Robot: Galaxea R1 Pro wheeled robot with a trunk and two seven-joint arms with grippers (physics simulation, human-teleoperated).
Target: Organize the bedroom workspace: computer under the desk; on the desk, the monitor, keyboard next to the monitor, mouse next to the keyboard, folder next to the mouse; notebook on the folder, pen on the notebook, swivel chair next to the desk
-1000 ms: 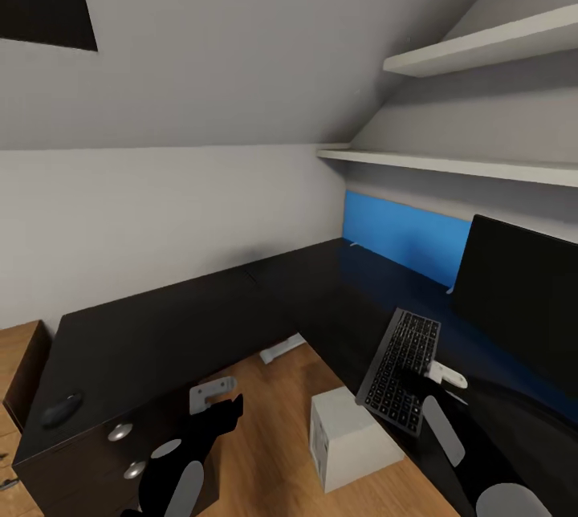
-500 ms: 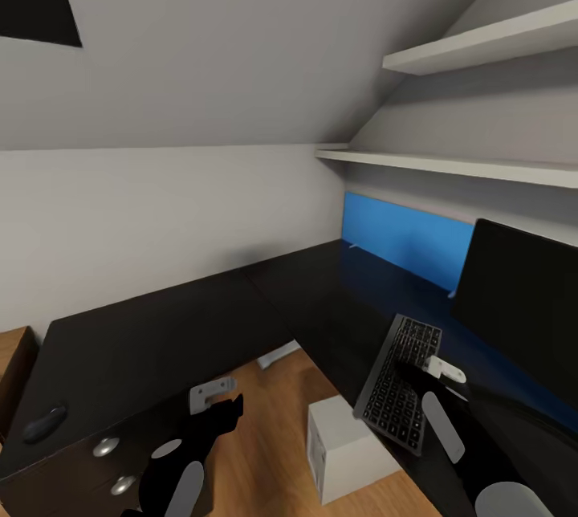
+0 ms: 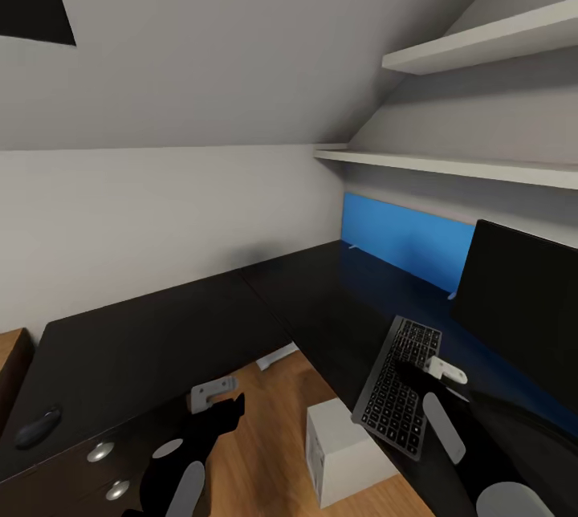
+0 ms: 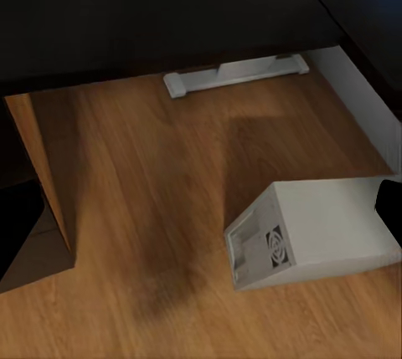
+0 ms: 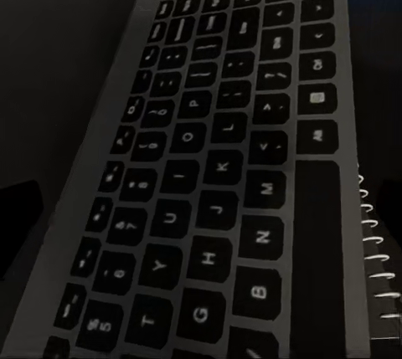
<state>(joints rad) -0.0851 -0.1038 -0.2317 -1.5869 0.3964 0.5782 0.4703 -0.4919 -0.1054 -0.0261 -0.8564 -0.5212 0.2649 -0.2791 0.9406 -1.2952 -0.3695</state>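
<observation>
Keyboard (image 3: 399,385) under the right gripper (image 3: 409,379)
It lies on the desk (image 3: 160,340) beneath the fingers; their spread cannot be made out

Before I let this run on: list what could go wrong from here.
1. The slim dark grey keyboard overhangs the black desk top's inner edge above the small white computer tower; a nudge from the right claw could tip it off.
2. The small dark oval mouse lies far along the other wing, near its end.

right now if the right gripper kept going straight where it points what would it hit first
Most likely the keyboard: the right wrist view looks along the fingers straight onto its keys at close range. In the head view the right gripper sits over the keyboard on the desk. The remaining gap is unclear.
</observation>
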